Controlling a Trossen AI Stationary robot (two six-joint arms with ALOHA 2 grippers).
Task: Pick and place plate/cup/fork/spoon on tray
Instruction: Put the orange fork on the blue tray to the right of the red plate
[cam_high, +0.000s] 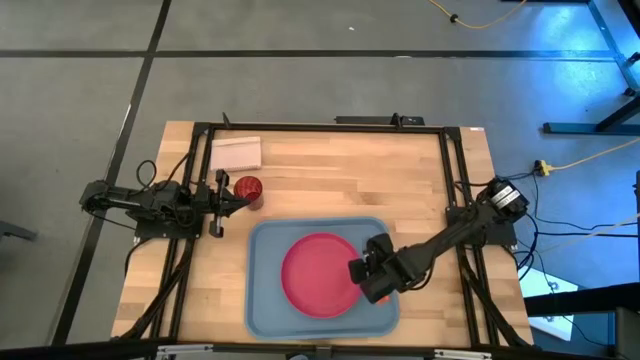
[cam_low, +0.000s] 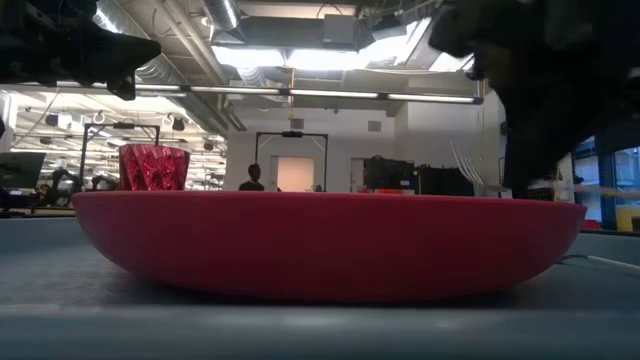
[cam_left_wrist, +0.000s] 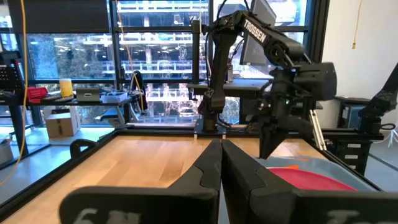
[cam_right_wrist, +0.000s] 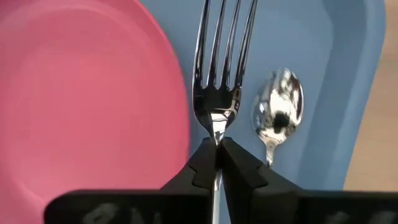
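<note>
The pink-red plate (cam_high: 318, 275) lies in the blue-grey tray (cam_high: 262, 300) and also shows in the low view (cam_low: 320, 245). My right gripper (cam_high: 360, 272) hovers over the tray's right part, beside the plate, shut on the fork (cam_right_wrist: 219, 68). The spoon (cam_right_wrist: 278, 112) lies on the tray floor next to the fork, bowl up; both handles are mostly hidden. The dark red cup (cam_high: 248, 190) stands on the table left of the tray, and shows in the low view (cam_low: 153, 166). My left gripper (cam_high: 230, 197) is shut and empty just beside and above the cup. My right gripper pinches the fork's silver neck (cam_right_wrist: 216, 134), just behind the tines, between its two fingertips. The fork lies across the fingers, tines sticking out past the tips over the tray floor. The fingers hide most of the orange handle. Whether the tines touch the tray I cannot tell.
A small pale folded rectangle (cam_high: 236, 153) lies on the table at the far left, behind the cup. The tray's raised rim (cam_right_wrist: 373, 81) runs right of the spoon. Bare wood stretches between the tray and the table's far edge.
</note>
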